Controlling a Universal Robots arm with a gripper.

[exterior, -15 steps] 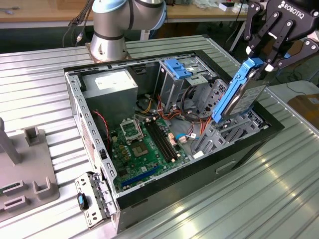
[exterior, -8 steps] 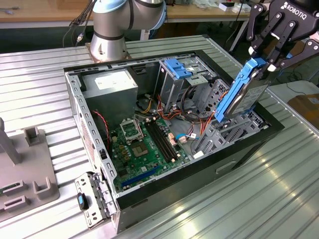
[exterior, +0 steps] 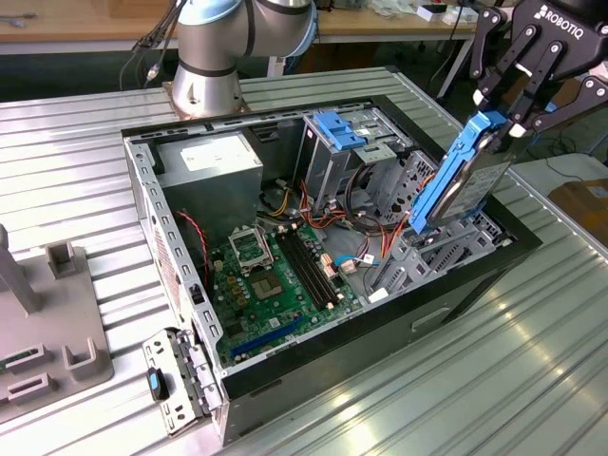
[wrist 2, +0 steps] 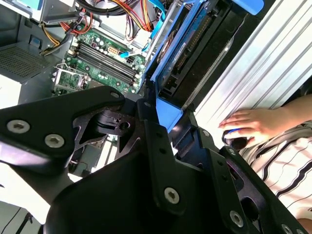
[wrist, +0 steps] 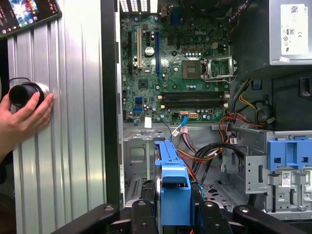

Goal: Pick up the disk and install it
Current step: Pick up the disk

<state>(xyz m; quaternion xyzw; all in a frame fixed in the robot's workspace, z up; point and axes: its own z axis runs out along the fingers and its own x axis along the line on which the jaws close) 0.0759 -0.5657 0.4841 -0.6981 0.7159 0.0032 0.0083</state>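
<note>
The disk point(exterior: 464, 180), a silver-grey drive in blue carrier rails, hangs tilted on edge over the open computer case point(exterior: 142, 218), above the empty bay near the case wall at the exterior view's right. My gripper point(exterior: 502, 128) is shut on the disk's upper end. In the second wrist view the black fingers point(wrist 2: 148, 112) clamp the blue-edged disk point(wrist 2: 192, 53), and my gripper point(wrist 2: 170, 114) points down at the case. In the first wrist view the disk's blue rail point(wrist: 173, 187) sits between the fingers of my gripper point(wrist: 174, 214), above the grey bay floor.
Inside the case lie a green motherboard point(exterior: 275, 275), a grey power supply box point(exterior: 209, 166), a drive cage with a blue latch point(exterior: 342, 131) and loose cables point(exterior: 366, 204). A person's hand point(wrist: 24, 114) rests on a black knob on the ribbed table beside the case. A grey fixture point(exterior: 47, 313) stands at the exterior view's left.
</note>
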